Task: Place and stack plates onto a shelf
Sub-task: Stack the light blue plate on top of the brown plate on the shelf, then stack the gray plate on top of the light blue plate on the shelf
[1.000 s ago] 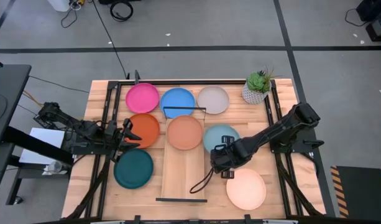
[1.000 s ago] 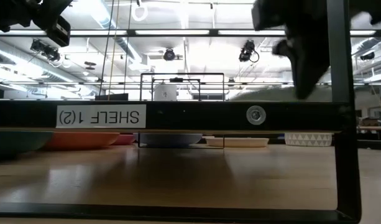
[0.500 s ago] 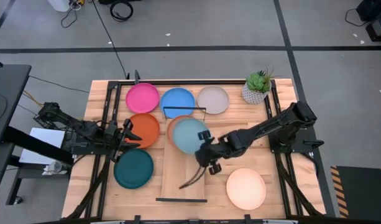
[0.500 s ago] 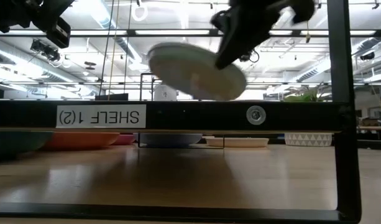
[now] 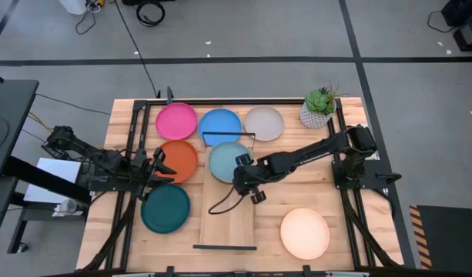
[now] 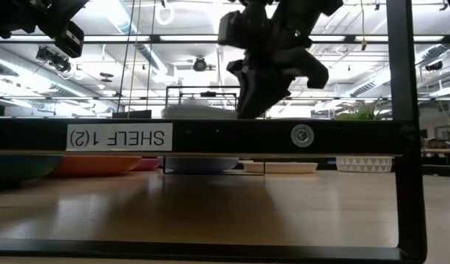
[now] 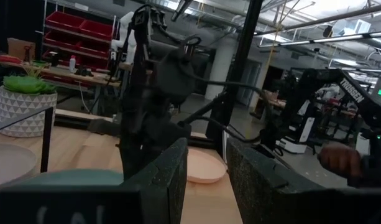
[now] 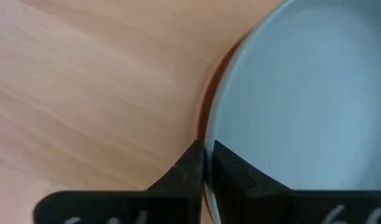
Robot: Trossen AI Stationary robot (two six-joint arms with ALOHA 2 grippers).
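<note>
Fingers of the right gripper (image 5: 244,174) pinch the rim of the light blue plate (image 5: 227,161) on the shelf (image 5: 229,219) near its far end, while the left gripper (image 5: 160,166), narrowly parted, waits by the worktop's left edge.

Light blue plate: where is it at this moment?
In the high view the light blue plate lies on the shelf at its far end, over the brown plate, with the right claw pinching its near rim.

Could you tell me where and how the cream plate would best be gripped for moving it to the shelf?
Probably by its rim. The cream plate lies flat on the table, alone, so one finger would go over the raised edge and one under it. Its edge toward the right gripper looks easiest; that arm is closer than the left gripper.
</note>
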